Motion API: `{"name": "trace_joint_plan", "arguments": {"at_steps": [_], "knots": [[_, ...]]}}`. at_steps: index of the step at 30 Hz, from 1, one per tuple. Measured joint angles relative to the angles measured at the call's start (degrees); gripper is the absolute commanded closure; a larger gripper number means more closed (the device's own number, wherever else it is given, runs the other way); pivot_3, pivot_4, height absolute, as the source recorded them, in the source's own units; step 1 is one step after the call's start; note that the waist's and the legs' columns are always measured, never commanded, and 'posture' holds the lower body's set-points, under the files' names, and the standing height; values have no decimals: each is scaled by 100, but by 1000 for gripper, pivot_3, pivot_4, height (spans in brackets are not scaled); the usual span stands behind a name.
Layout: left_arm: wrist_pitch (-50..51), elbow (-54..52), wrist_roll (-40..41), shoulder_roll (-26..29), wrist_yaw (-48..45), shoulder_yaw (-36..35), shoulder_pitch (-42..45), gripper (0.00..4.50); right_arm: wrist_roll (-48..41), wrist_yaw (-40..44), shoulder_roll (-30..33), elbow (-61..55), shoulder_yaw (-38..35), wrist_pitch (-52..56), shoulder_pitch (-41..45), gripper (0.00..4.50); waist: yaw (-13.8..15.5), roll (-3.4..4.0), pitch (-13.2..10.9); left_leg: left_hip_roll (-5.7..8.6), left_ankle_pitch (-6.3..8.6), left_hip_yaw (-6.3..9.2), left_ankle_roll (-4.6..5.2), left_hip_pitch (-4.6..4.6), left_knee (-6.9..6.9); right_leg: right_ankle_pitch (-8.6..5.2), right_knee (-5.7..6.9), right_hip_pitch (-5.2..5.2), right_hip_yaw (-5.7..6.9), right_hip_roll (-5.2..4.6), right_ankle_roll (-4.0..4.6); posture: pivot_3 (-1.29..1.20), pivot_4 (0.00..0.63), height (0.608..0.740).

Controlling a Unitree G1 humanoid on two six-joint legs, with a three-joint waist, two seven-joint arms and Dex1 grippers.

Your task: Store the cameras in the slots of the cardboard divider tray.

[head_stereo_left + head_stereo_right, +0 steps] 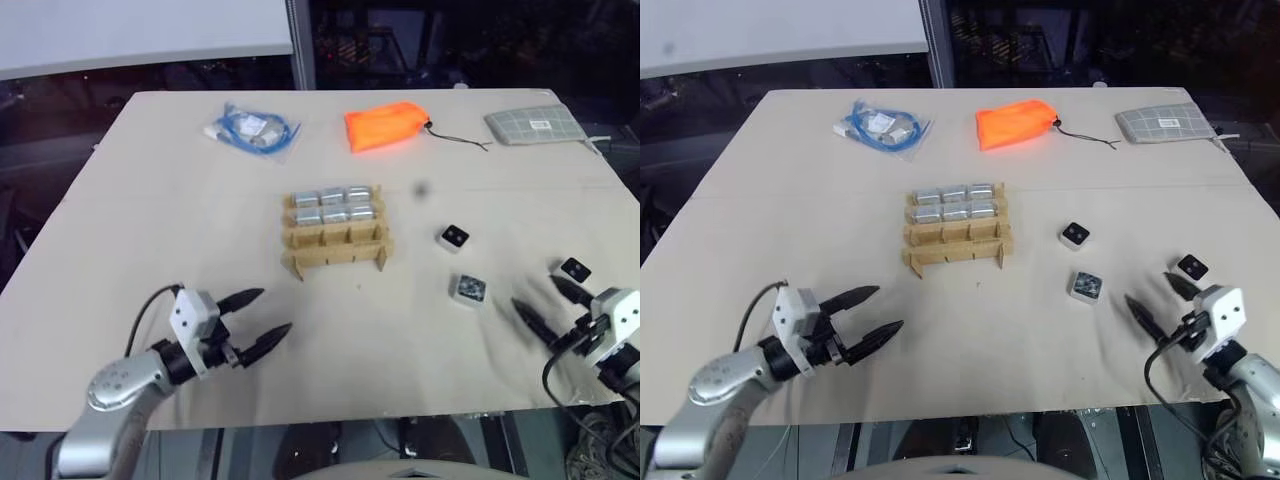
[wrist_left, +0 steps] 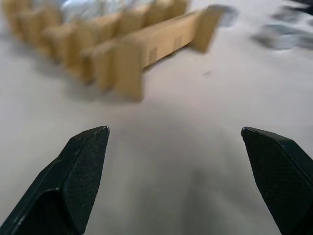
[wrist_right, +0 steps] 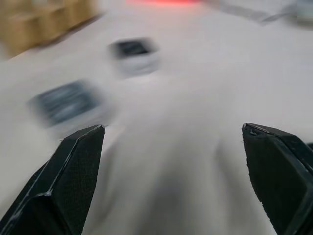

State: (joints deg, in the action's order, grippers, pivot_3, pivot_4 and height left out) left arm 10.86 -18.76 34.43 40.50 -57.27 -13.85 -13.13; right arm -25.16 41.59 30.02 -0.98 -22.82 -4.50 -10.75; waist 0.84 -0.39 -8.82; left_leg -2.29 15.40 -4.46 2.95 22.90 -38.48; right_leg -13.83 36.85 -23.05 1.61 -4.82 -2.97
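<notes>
item 1, nearest: left gripper [image 1: 258, 318], fingers spread wide, nothing between them, over bare table [image 1: 120, 230] short of the tray's near edge.

item 2: right gripper [image 1: 550, 304], fingers likewise spread and carrying nothing, at the near right of the table, aimed toward the loose cameras.

item 3: loose cameras, 3 counted, all on the table to the right of the tray and apart from it. camera a [image 1: 575, 270] lies just beside the right gripper's far finger; whether it touches cannot be told. camera b [image 1: 469, 289] sits between that gripper and the tray. camera c [image 1: 454, 237] sits a little farther back.

item 4: cardboard divider tray [image 1: 335, 256], centre of the table. the 2 near rows, 3 slots each, look empty. the 2 far rows hold 6 stored cameras [image 1: 334, 205], silver-grey bodies showing.

item 5, far edge, not part of the job: bagged blue cable [image 1: 252, 131], orange pouch [image 1: 385, 126], grey checked pouch [image 1: 533, 124].

status, judged: 6 in, 3 left, open slots enough for them. right gripper moving in for a pickup.
</notes>
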Motion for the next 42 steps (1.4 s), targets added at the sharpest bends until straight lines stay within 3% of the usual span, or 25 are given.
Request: {"name": "trace_joint_plan", "arguments": {"at_steps": [6,14,27,31,34,42], "knots": [[513,-305,589,812,-671,-133,928,0,353,-700,16,325,-102,161,156,34,-12,3,-1,5,-1,-3,-1,0,1,8,0,2,-4,4,-15,0,150,740],[1191,-466,1144,1594,-1183,-246,1884,0,370,-988,185,519,-120,964,433,34,-68,4,-5,7,-1,-11,-2,-3,1,9,-1,2,-16,18,-18,0,150,740],[1532,-783,1144,1767,-1306,-364,1767,0,299,-706,341,938,-155,1308,872,34,-146,5,-7,6,-2,-13,-3,-4,3,12,-2,1,-22,21,-24,0,150,740],[1520,-794,985,1755,-1295,-364,1596,0,321,-604,378,1050,-154,1292,911,1185,-146,3,-8,5,-2,-15,-3,-5,3,12,-2,1,-22,23,-24,0,150,740],[1520,-808,1003,1688,-1274,-366,1590,0,350,-548,380,1110,-154,1248,961,2720,-148,3,-8,5,-2,-16,-3,-6,3,12,-2,1,-25,22,-24,0,150,740],[1513,-828,1028,1635,-1286,-431,1492,0,393,-372,402,1129,-154,1192,980,2824,-148,3,-8,5,-2,-18,-3,-6,3,12,-2,0,-26,23,-24,0,150,740]]}}
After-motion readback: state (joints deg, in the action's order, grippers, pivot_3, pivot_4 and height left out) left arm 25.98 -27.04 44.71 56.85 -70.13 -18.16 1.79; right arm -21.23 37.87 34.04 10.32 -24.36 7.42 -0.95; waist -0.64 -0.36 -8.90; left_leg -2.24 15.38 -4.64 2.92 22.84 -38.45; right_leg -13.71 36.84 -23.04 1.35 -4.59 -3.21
